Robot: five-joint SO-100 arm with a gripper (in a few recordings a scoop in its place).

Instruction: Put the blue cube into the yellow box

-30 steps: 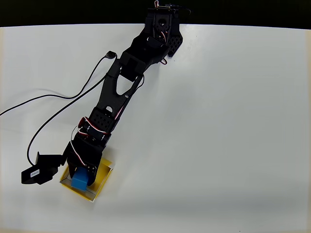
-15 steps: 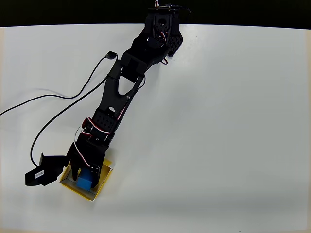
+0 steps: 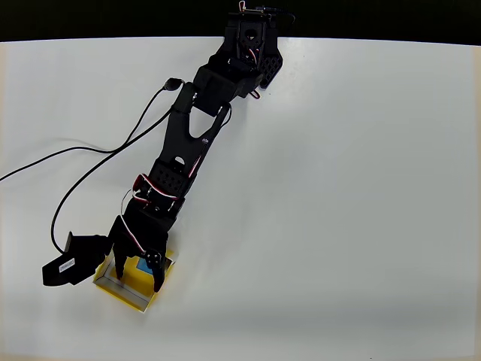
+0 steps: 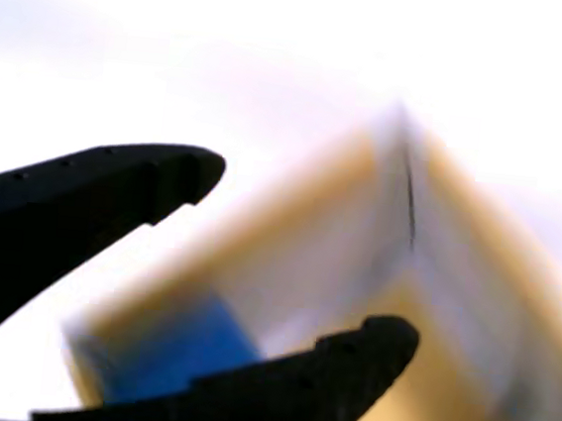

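While the pincer (image 3: 137, 275) gapes, the blue cube (image 3: 140, 265) sits matte inside the yellow box (image 3: 128, 290).

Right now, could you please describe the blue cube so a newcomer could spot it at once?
Follow the black arm down the white table to the yellow box near the lower left. The blue cube lies inside it, under the open end effector: the scene's one blue object.

blue cube (image 3: 141, 265): small, lying inside yellow box | yellow box (image 3: 128, 288): shallow, open-topped, near table's lower left
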